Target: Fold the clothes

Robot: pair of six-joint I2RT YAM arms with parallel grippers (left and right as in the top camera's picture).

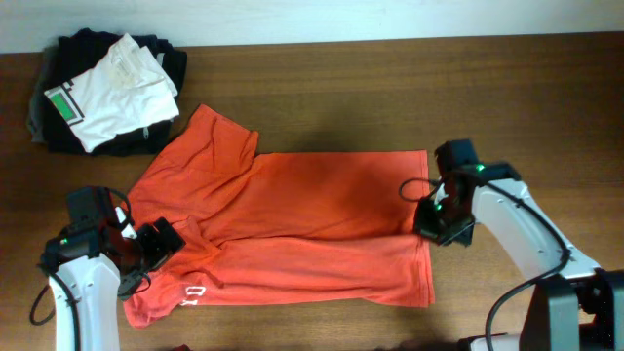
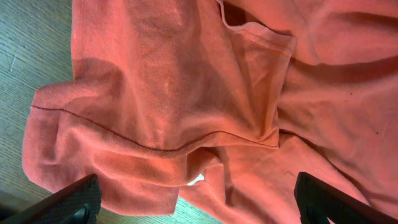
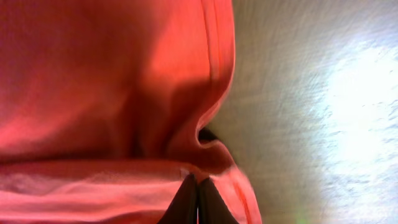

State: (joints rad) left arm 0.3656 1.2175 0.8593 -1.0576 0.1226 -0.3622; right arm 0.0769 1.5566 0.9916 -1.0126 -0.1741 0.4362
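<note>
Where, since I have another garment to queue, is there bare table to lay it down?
Bare wooden table runs along the far edge, from the pile of black folded garments and white garment rightward, beyond the red-orange cotton T-shirt. The far-right corner is free too. Crowded: the left claw over the shirt's left end, the right claw pinching its right hem.

White lettering (image 1: 192,292) on T-shirt (image 1: 312,224): mostly folded under, unreadable. Left tool (image 2: 199,202): both fingers cropped by lower frame edge. Right wrist view blurred; right tool (image 3: 194,199) tips in view.
</note>
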